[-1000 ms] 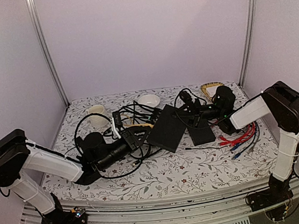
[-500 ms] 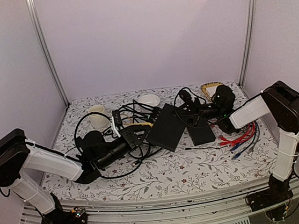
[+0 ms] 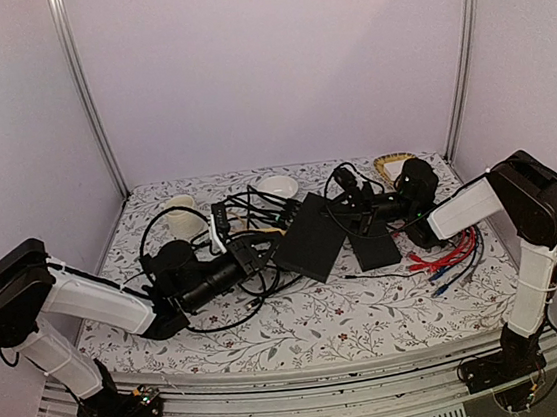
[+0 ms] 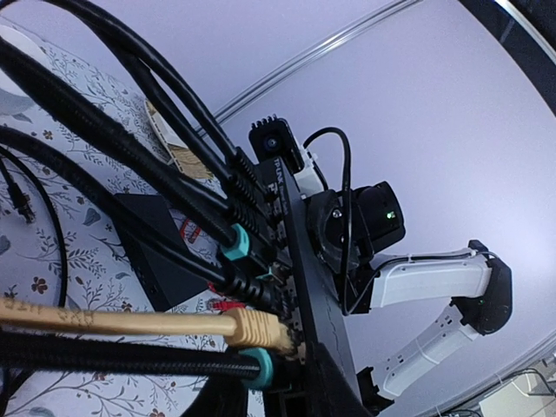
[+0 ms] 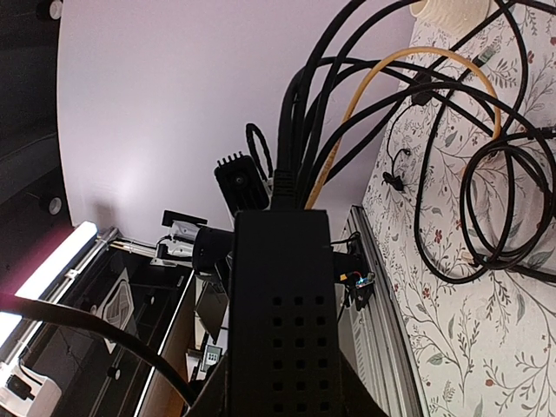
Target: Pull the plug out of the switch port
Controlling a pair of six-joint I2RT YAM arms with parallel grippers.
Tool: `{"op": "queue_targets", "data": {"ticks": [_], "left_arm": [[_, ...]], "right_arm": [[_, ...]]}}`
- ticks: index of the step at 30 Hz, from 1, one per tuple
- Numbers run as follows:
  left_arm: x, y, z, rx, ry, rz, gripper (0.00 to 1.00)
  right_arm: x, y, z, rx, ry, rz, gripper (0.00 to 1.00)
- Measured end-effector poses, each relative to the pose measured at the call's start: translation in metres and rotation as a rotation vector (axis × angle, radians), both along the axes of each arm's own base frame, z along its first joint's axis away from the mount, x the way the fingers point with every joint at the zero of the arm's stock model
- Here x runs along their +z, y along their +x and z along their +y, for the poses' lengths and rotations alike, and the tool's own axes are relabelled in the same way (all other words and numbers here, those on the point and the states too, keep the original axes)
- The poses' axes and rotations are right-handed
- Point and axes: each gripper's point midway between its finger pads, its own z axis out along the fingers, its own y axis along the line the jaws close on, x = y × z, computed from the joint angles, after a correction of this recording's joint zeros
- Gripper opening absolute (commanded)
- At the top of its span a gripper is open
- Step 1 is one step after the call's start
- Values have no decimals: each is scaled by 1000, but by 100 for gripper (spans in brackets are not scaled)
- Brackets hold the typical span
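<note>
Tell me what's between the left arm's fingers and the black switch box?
Several black cables and one yellow cable run across that gap and plug into the edge of the switch. The left wrist view shows it best.

Soft, even pinkish light casts faint shadows. Wrist views bend at their edges; the switch reads dark, nearly featureless.

Floral surface. White bowl at the back, centre. Pale cup back left. Small black box lies flat, right of centre. Red wires and blue wires in a loose tangle just right of it. Wicker basket back right, partly hidden.
</note>
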Motion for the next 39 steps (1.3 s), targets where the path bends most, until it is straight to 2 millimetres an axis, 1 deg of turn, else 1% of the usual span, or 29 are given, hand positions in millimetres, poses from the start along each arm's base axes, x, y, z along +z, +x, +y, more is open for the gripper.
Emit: {"op": "queue_targets", "data": {"ticks": [9,12,15,27,39], "left_arm": [[1,1,-1,-2,-4,5,18],[1,2,-2,-2,-8,9,12],[2,2,-2,-3,-12,15,0],[2,4,-7,-7,-9,26,0],[-4,10,0,62,-50,116,0]], "right_arm": [[0,1,-1,-4,1,-4,2],[0,2,-1,-5,1,-6,2],[1,2,-2,-7,4,-13,2],[1,5,-5,-16,5,-22,2],[-6,5,-3,-14,-18,-29,2]]}}
